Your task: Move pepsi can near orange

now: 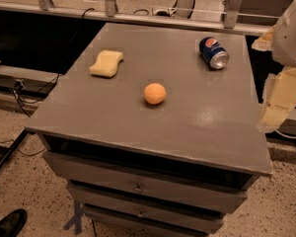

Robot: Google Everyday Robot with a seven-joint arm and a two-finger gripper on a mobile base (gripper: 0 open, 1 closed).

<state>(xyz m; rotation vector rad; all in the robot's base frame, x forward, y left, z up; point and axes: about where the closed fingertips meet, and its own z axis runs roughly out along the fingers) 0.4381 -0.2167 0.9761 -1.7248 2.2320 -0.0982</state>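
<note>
With gripper (278, 100) hanging beside the table (113, 112), open or closed impossible to tell, reach the sideways-lying can (213, 52), clamp across its body, set it beside the orange (155, 93).

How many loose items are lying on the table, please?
3: the sponge at the back left, the orange near the middle, the can on its side at the back right. The gripper hangs beyond the table, right side. None seems hidden.
</note>
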